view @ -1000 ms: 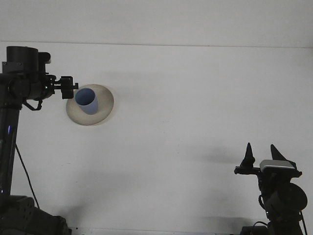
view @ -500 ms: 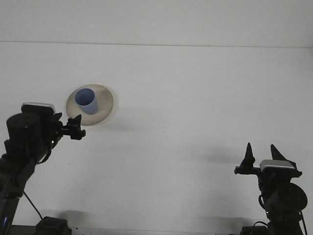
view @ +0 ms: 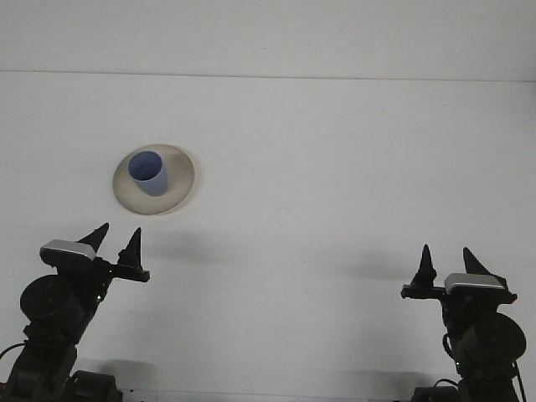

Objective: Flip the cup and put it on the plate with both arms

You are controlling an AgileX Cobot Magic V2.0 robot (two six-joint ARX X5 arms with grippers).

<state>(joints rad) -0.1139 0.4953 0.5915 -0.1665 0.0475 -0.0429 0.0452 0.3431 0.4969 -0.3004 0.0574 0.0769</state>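
Cup (view: 151,172) upright on plate (view: 179,195), far left on counter (view: 335,167). Left tool (view: 115,245) near, spread, empty; right tool (view: 445,262) well apart, spread, empty. Task looks done. Risk: stray left-arm sweep toward plate tipping cup.

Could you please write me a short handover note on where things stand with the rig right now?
Left gripper: open, holding nothing, low at the near left of the table.
Right gripper: open, holding nothing, low at the near right.
Cup: blue, upright with its mouth up, standing on the plate at the far left, clear of both grippers.
Done: the cup is flipped and sits on the plate; both arms are away from it.
Left: nothing visible remains for the job; just confirm the cup stands steady.
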